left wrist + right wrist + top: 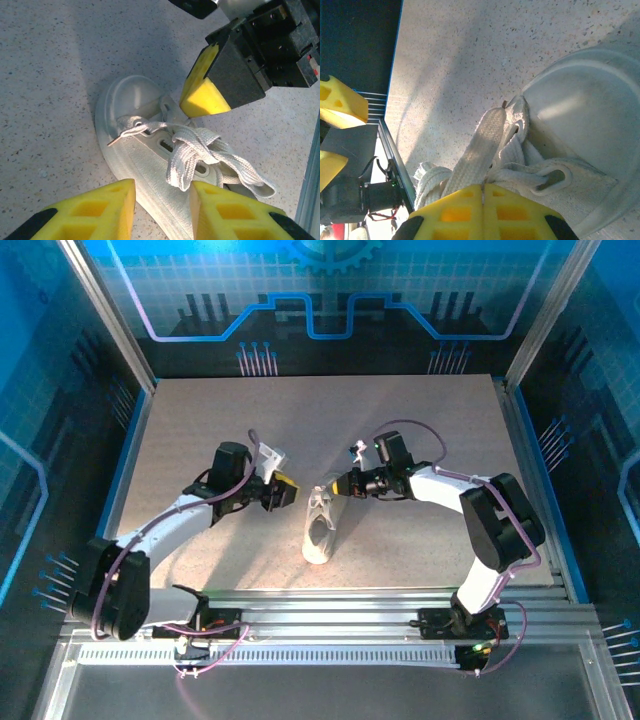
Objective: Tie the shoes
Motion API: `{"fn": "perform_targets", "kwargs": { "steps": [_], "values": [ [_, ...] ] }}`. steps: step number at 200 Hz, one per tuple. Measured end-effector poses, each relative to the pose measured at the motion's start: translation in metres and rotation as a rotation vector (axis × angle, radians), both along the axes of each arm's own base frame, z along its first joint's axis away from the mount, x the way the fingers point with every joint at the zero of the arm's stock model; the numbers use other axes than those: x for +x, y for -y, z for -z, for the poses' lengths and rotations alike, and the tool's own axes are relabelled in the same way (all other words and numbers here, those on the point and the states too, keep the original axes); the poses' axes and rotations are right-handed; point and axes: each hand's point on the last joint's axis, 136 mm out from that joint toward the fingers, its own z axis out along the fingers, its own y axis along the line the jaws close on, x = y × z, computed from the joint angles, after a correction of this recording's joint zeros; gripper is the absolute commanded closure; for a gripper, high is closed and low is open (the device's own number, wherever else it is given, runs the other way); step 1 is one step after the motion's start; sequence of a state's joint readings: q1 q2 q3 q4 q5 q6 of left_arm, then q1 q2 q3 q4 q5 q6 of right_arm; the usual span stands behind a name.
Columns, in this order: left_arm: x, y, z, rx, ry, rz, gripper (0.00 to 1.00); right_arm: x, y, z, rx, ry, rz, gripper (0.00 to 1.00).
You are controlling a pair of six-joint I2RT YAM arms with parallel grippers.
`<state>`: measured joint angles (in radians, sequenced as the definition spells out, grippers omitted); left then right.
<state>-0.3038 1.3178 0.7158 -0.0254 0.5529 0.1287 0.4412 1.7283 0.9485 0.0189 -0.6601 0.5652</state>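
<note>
One small white shoe [318, 535] sits in the middle of the bench [200, 440], just in front of the two arms. It lies long ways, with its round toe pointing away from the arms and its heel pointing back at them. The left jaws are on its left side and the right jaws are on its right side, both up by the toe end where the laces are. The right jaws are the closer ones. Their yellow fingers [520, 212] are pressed tight together, and a flat white lace [480, 150] runs from the shoe right into the crack between them, so they seem to be pinching that lace. The left jaws are a little way apart with nothing in them. Their yellow fingers [100, 210] hang close by the side of the shoe, and I cannot tell if they touch it. The other laces [200, 150] lie in a loose heap on top of the shoe, between the two sets of jaws, and no bow is made yet. I think the left jaws must next reach to the right, over the shoe's side, to grab a lace from that heap
</note>
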Motion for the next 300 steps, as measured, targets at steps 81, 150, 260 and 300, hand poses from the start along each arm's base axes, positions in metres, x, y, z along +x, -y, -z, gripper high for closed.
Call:
{"fn": "perform_targets", "kwargs": {
  "steps": [81,150,260,300],
  "values": [
    [0.009,0.028,0.013,0.064,0.009,0.134,0.64,0.005,-0.001,0.000,-0.002,0.012,-0.011,1.00],
    [-0.002,0.031,0.029,0.215,0.083,0.282,0.64,0.006,-0.005,0.002,0.004,0.002,-0.035,1.00],
    [0.009,0.043,0.040,0.273,0.150,0.432,0.64,0.009,-0.006,0.003,-0.005,0.005,-0.051,1.00],
    [0.005,0.048,0.044,0.290,0.143,0.476,0.85,0.010,-0.003,0.005,-0.009,-0.002,-0.046,1.00]
  ]
}}
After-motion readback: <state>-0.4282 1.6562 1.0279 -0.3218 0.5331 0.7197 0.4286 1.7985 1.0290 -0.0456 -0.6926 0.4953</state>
